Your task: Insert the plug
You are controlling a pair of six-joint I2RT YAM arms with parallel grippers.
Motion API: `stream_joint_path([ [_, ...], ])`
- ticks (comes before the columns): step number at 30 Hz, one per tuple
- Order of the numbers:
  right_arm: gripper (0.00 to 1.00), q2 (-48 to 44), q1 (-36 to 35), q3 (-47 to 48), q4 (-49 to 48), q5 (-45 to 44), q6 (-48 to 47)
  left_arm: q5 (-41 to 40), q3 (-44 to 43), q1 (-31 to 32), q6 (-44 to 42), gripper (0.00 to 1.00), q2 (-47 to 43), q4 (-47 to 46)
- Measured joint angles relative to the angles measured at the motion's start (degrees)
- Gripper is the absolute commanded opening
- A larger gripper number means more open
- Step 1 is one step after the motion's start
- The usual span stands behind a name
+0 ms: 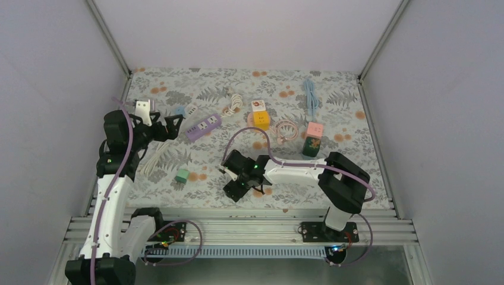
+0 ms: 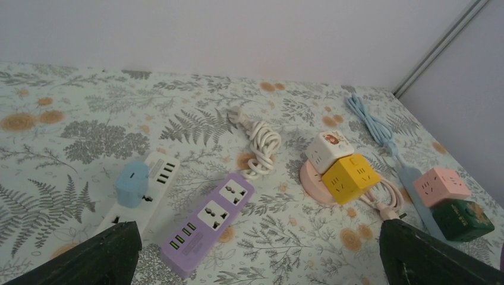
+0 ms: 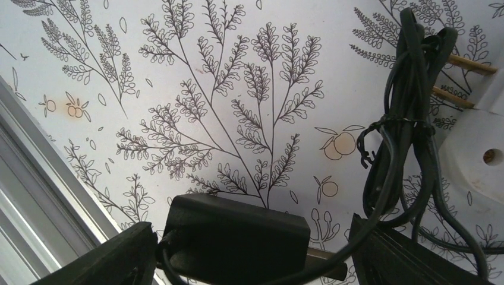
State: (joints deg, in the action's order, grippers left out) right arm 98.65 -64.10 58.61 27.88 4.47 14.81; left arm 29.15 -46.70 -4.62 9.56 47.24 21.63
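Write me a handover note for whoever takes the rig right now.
Left gripper: open, empty, near the purple power strip and white power strip.
Right gripper: open, straddling the black adapter, which lies near the front edge of the table; its bundled cable and bare prongs lie beside it.
Done: nothing; adapter not gripped, not plugged in.
To do: grip the adapter, carry it to a strip, probably the purple one, push it in.

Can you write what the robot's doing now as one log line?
left gripper: open, near purple power strip | right gripper: open around black adapter | plug: not inserted
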Motion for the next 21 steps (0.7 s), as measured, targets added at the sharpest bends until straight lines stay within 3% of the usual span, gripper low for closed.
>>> stream_joint_path([
  [8, 0.65, 0.0, 0.0, 0.0, -0.8, 0.1, 0.3, 0.0, 0.0, 0.4, -0.1, 1.0, 0.1, 0.1],
  [17, 0.59, -0.7, 0.0, -1.0, -4.6, -0.5, 2.8, 0.4, 0.0, 1.2, -0.1, 1.0, 0.3, 0.2],
  [21, 0.51, -1.1, 0.0, -1.2, -5.7, -0.6, 3.8, 0.9, 0.0, 1.9, -0.2, 1.0, 0.3, 0.2],
])
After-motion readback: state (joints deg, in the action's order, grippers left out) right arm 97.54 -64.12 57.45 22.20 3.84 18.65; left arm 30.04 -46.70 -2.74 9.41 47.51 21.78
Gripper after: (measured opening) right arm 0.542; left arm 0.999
